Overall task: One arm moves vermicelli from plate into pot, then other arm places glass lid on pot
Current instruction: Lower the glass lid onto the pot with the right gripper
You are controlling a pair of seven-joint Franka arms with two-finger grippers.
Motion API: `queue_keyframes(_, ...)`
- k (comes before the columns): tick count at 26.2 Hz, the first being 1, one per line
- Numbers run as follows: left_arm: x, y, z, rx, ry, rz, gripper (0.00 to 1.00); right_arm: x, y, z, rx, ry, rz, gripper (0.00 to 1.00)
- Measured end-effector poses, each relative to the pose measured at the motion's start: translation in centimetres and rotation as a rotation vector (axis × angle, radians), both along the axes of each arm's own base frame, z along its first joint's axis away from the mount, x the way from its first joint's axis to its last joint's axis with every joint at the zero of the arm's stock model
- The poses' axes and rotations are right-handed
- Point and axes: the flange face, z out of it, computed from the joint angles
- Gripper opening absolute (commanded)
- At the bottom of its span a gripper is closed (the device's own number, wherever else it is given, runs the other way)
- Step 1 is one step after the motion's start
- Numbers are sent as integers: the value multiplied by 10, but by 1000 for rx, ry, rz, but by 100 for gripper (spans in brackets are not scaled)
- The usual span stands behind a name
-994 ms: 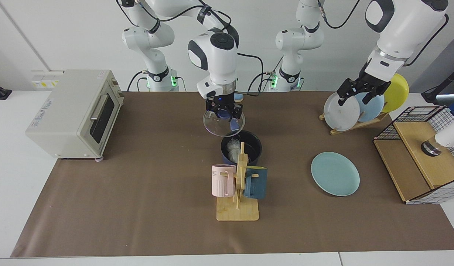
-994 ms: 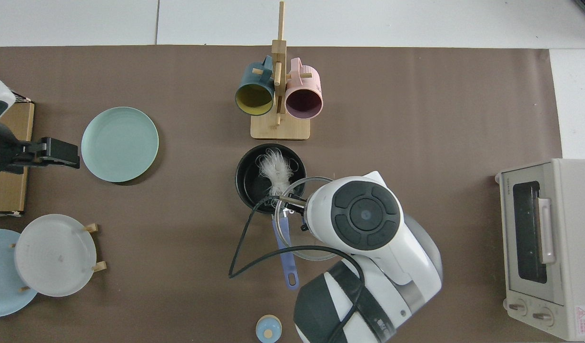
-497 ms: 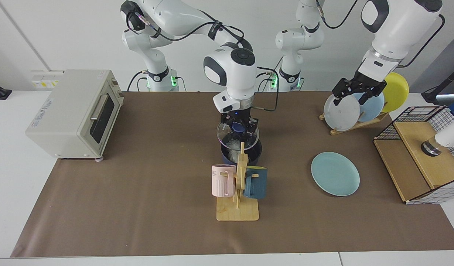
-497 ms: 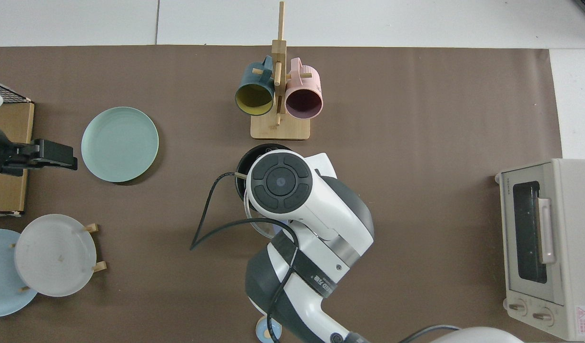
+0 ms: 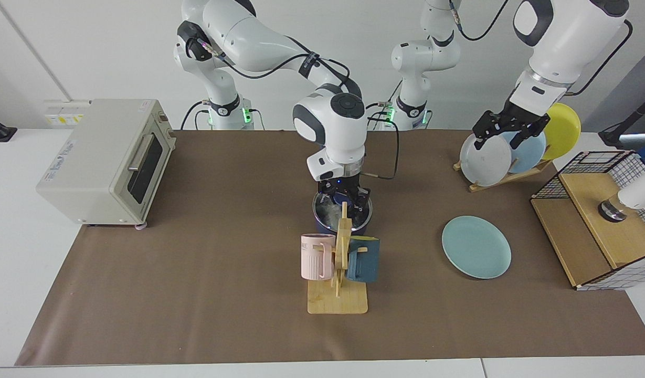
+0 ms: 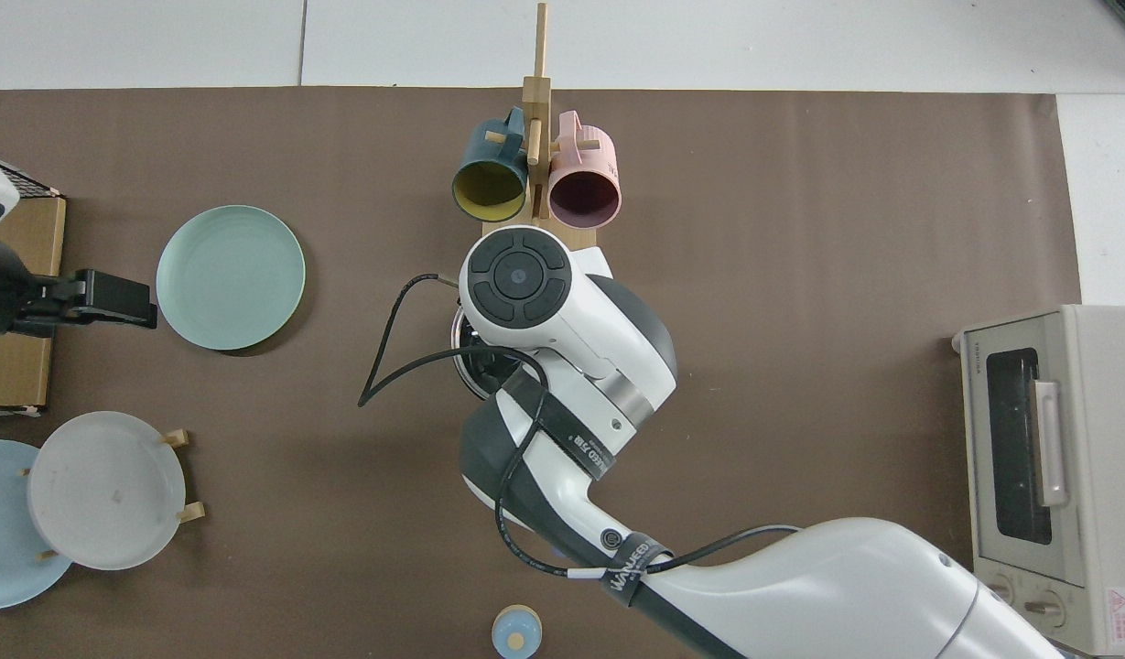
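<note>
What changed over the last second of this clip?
The right end effector carried the glass lid from above and behind the pot down onto its rim, still gripping the knob. The left end effector stayed at the same height and waits by the plate rack. The teal plate and mug stand stayed put.

Bright, even overhead light fills both views, casting only soft, short shadows beneath the teal plate [image 5: 476,247] and toaster oven [image 5: 106,160], with no glare or blur.
</note>
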Motion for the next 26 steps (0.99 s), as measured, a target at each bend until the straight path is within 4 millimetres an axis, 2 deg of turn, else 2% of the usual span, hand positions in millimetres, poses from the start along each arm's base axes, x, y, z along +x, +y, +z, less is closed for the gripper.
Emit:
queue_keyframes(10, 0, -1, 0, 0, 0, -1, 100, -5, 9, -12, 27, -15, -11, 0)
queue_keyframes(26, -1, 0, 0, 0, 6, -1, 100, -11, 7, -19, -19, 2, 2, 0)
